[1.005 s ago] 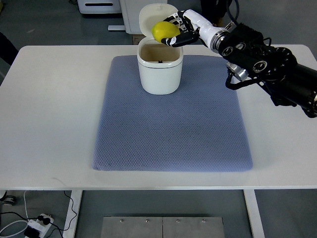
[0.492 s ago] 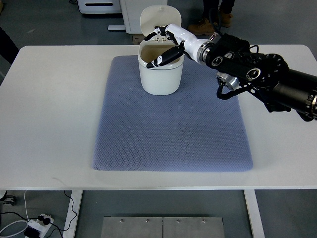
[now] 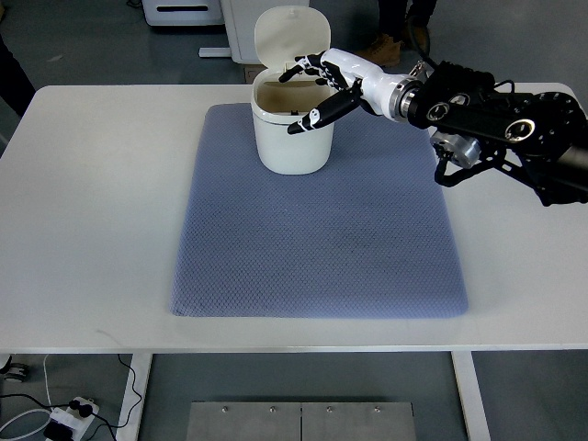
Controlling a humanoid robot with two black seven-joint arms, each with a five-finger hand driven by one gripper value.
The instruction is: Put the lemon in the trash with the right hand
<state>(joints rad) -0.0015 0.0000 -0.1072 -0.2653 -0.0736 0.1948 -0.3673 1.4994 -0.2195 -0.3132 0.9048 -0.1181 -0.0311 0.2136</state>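
A white trash bin [image 3: 292,138] with its lid [image 3: 289,37] flipped up stands at the far edge of the blue-grey mat [image 3: 317,220]. My right hand [image 3: 317,87] hovers over the bin's right rim, its fingers [image 3: 310,118] spread and empty. The arm comes in from the right edge. The lemon is not visible; the bin's inside shows pale tan walls. The left arm is out of view.
The mat lies on a white table [image 3: 83,202]. White equipment [image 3: 184,11] stands on the floor beyond the table's far edge. A person's shoes [image 3: 395,41] show behind the table.
One second ago the right hand held the lemon above the bin. The lemon has since left the hand and gone from sight. The hand has opened and drawn slightly right.
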